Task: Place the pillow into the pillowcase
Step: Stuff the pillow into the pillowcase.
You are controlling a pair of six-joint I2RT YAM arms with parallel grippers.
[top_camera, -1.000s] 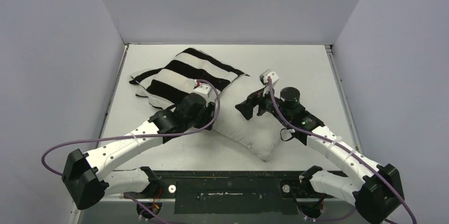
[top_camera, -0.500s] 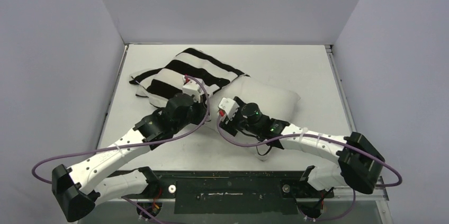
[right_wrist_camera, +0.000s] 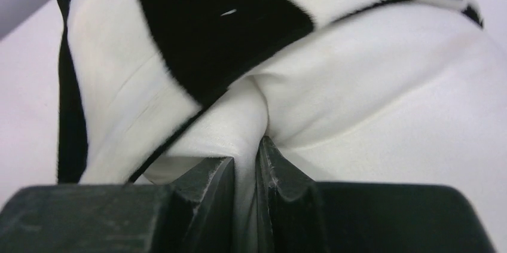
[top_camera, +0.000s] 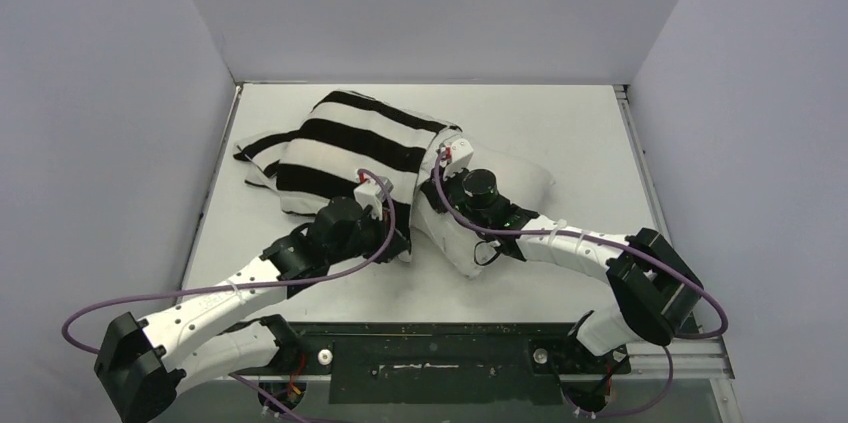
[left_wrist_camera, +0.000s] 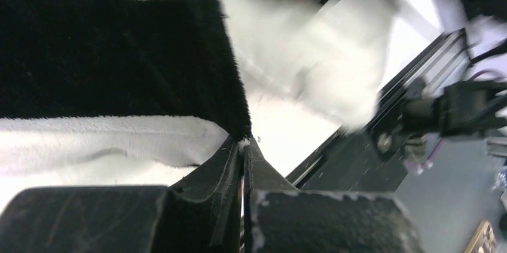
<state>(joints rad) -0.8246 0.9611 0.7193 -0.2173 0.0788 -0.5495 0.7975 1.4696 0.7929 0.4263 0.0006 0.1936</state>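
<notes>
Nearest the bases, the left gripper (left_wrist_camera: 244,145) is clamping fully shut on the near corner of the pillowcase (top_camera: 340,143) mouth, its tips biting the hem of a black stripe. Just beyond it, the right gripper (right_wrist_camera: 258,145) is pinching a narrow fold of white cloth at the upper rim of that mouth. This is judged to be the pillow's own cloth, just outside the pillowcase's hem. The pillow (top_camera: 515,178) is lying on the table (top_camera: 560,113) with its left part inside the striped sleeve and its right part, including the near corner, still showing bare. The step in hand is drawing the mouth over the remaining pillow. To do it well, both arms should be pulling rightward together, keeping the hem spread and slightly lifted so the plump edge is not jamming. The right pinch should be moved from the pillow fabric to the hem before pulling. Against the frame one second back, the right arm is no longer hanging wide-jawed over the pillow's right side, having swung left to the mouth. The left jaws have closed, and the sleeve is covering more pillow.
</notes>
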